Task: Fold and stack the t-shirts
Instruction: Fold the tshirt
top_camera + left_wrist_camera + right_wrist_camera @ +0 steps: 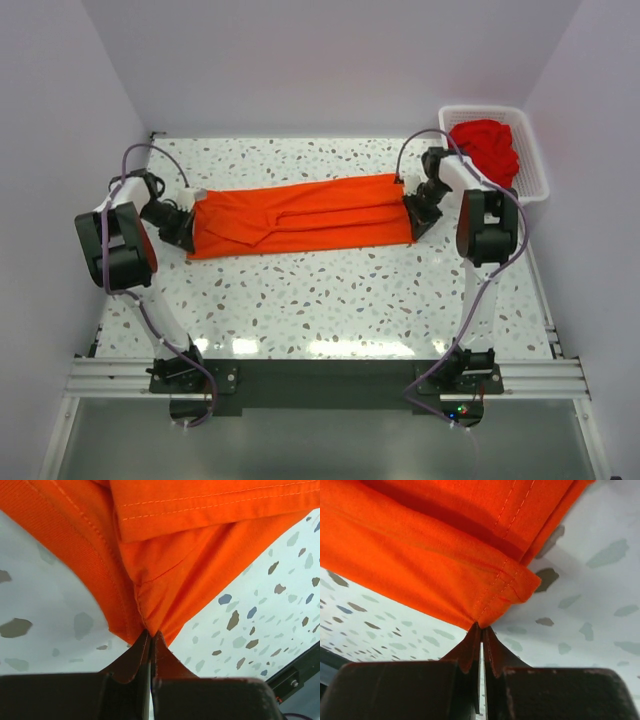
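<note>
Orange t-shirt (300, 218) lies as a long folded band across the table (330, 300) in the top view; your left end effector (190, 232) is at one end and your right end effector (412, 215) at the other, likely to straighten the band and lay it flat; deeper red t-shirts (485, 145) sit in the basket (530, 150); left wrist view: jaws pressed together, pinching a seamed corner; right wrist view: same, pinching a hemmed corner just above the table.

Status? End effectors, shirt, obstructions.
Left end effector shut on orange shirt, left end. Right end effector shut on right end. Shirt folded into a long strip. Nothing in the way; red shirts in basket.
</note>
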`<state>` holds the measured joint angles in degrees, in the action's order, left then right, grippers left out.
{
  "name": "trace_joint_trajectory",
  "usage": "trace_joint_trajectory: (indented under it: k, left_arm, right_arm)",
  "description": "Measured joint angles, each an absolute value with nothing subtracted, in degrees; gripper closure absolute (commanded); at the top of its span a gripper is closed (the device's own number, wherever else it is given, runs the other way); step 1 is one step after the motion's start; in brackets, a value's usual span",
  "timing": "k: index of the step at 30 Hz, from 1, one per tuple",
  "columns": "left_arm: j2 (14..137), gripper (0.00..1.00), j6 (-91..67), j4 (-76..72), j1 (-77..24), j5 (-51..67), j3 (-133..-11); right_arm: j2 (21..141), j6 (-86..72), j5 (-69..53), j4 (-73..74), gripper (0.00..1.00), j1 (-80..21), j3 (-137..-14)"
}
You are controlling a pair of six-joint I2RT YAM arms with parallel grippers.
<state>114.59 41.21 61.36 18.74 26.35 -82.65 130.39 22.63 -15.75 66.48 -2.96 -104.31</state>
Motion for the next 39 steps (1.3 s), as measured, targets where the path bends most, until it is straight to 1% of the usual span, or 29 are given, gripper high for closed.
trace_joint_trajectory:
  k: [8,9,10,11,12,13,14,15,17,19,23,27,32,36,39]
  left_arm:
    - [110.0,1.0,41.6,62.2,18.7,26.0,-75.4]
    - [109.8,0.92,41.5,62.2,18.7,26.2,-74.9]
    - [109.8,0.88,41.6,62.1,18.6,26.4,-74.3]
    - [109.8,0.78,41.5,61.9,18.5,26.7,-73.8]
    - [109.8,0.74,41.4,61.9,18.5,26.9,-73.3]
    - [109.8,0.71,41.4,62.0,18.4,27.1,-72.9]
    - [109.8,0.7,41.3,62.0,18.4,27.3,-72.7]
    - [109.8,0.64,41.3,62.0,18.4,27.7,-72.6]
    - [109.3,0.58,41.3,61.9,18.6,28.9,-72.8]
    - [108.2,0.57,41.3,62.1,18.7,30.6,-73.8]
    - [103.9,0.57,40.5,59.9,18.2,33.9,-76.4]
    - [102.3,0.58,36.8,56.8,16.0,35.2,-78.4]
    - [104.4,0.58,30.3,53.1,14.0,35.3,-78.4]
    - [104.7,0.58,26.5,51.2,13.6,35.2,-78.2]
    - [104.7,0.58,24.5,49.9,13.4,35.2,-77.2]
  right_arm:
    - [127.7,26.7,-9.2,66.9,1.0,-3.0,-100.0]
    - [127.7,26.9,-8.9,67.0,0.93,-3.0,-100.0]
    - [127.7,27.1,-8.7,67.1,0.84,-3.0,-100.0]
    - [127.7,27.4,-8.6,67.2,0.75,-3.0,-100.1]
    - [127.7,27.5,-8.5,67.5,0.61,-3.0,-100.1]
    - [127.7,27.6,-8.4,67.7,0.56,-2.9,-100.2]
    - [127.7,27.9,-8.7,68.1,0.54,-2.9,-100.4]
    - [127.5,28.2,-8.7,68.3,0.52,-2.9,-100.4]
    - [126.5,28.3,-9.8,68.6,0.51,-2.8,-100.4]
    - [124.2,28.1,-12.1,68.5,0.51,-2.8,-100.4]
    - [117.1,25.3,-18.7,66.2,0.53,-3.6,-100.2]
    - [112.8,19.1,-25.3,60.6,0.56,-7.6,-100.3]
    - [113.2,3.9,-31.7,44.6,0.56,-19.5,-96.2]
    - [114.2,-7.8,-32.8,31.7,0.56,-28.3,-92.2]
    - [117.3,-14.7,-32.8,25.4,0.57,-34.8,-92.9]
